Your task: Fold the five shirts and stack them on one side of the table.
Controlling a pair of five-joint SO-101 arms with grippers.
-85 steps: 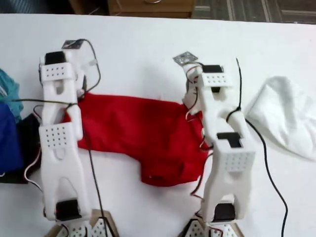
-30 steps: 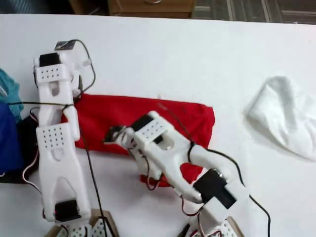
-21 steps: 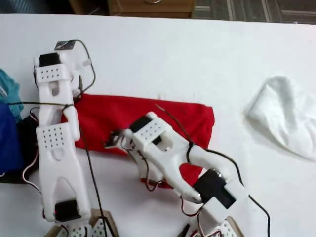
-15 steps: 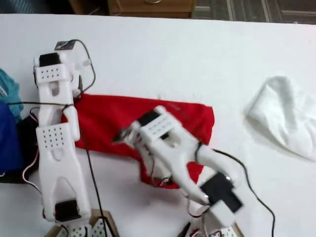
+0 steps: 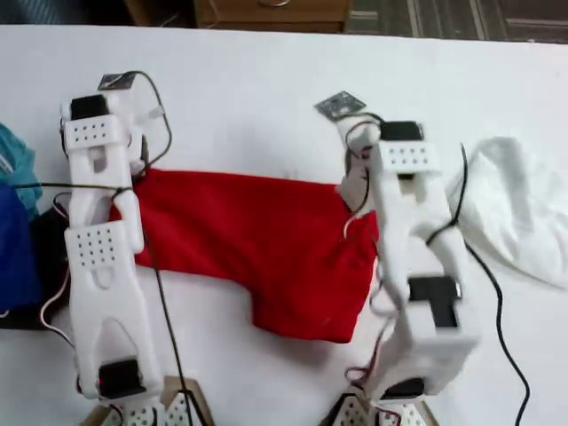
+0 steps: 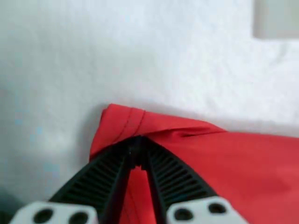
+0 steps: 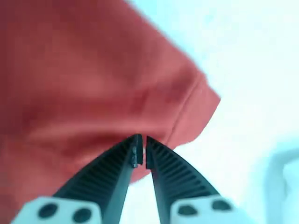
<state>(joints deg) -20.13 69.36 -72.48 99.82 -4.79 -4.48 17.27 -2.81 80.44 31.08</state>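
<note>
High view: half a second ago the right arm [image 5: 413, 231] lay bent across the middle of the red shirt [image 5: 257, 244]. It now stands straight at the shirt's 3 o'clock end, covering that edge. The left arm [image 5: 98, 240] has not shifted and stands over the 9 o'clock end. The shirt lies flat on the tabletop [image 5: 248, 98] between the two arms. Its long axis runs from 9 to 3 o'clock and dips slightly toward 4. A shorter lobe hangs toward 6 o'clock near the right arm. A white shirt [image 5: 519, 209] lies crumpled at the 3 o'clock side, just beside the right arm. Blue garments [image 5: 13, 240] sit at the 9 o'clock edge.

Left wrist view: the left gripper [image 6: 138, 151] is clenched. Its black ribbed fingers [image 6: 117, 168] pinch the red shirt just behind a hemmed corner. The corner pokes out past the tips, and the rest of the cloth spreads to one side over the white tabletop.

Right wrist view: the right gripper [image 7: 140, 151] has its fingers [image 7: 112, 168] drawn almost together, with a thin slit between them. The tips sit over the shirt's edge close to a rounded hemmed corner. Whether any cloth is caught between them cannot be told.
</note>
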